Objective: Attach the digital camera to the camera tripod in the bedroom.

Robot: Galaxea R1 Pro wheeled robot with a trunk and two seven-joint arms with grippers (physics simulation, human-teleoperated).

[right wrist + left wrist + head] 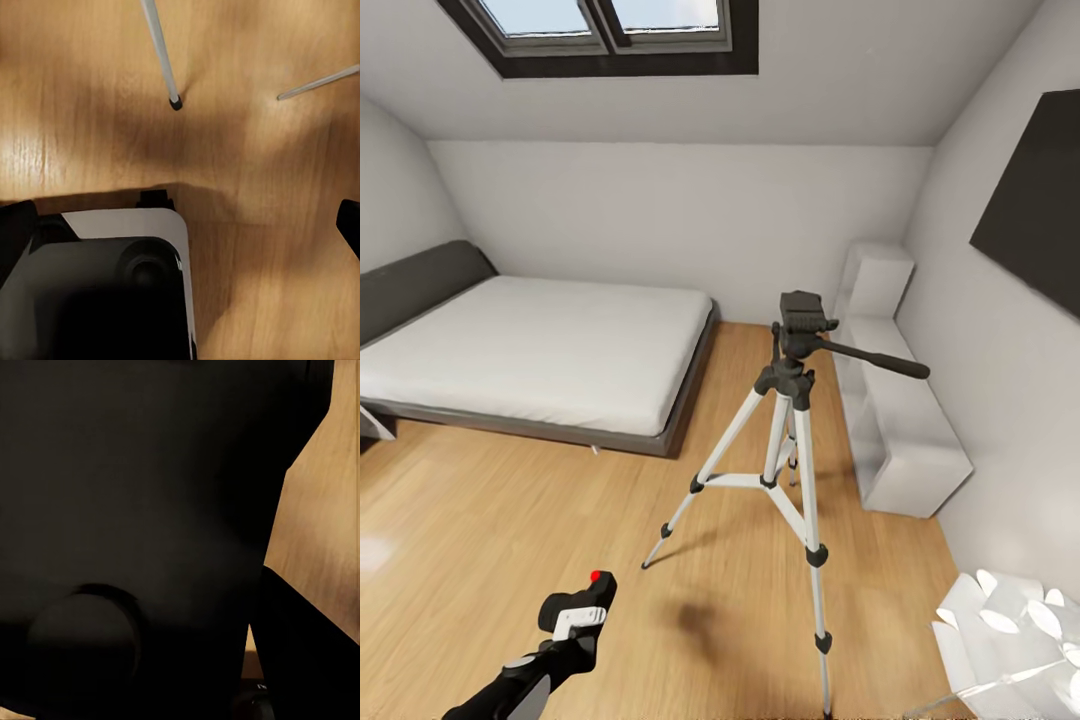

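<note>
The camera tripod (pixel 792 400) stands on the bedroom's wood floor at centre right, its silver legs spread and its black head (pixel 802 318) bare, with the pan handle (pixel 880 362) pointing right. Low at the left, my left gripper (pixel 576 618) is shut on the digital camera (pixel 596 592), whose red button faces up, about a metre short of the tripod. The left wrist view is mostly the camera's black body (pixel 135 510). One tripod foot (pixel 175 103) shows on the floor in the right wrist view, where my right gripper (pixel 184 225) has its fingers (pixel 349 223) wide apart, open and holding nothing.
A low dark-framed bed (pixel 530 350) fills the left. A white shelf unit (pixel 900 430) stands along the right wall behind the tripod. A white lamp shade (pixel 1010 630) is at the lower right. Bare wood floor (pixel 510 520) lies between me and the tripod.
</note>
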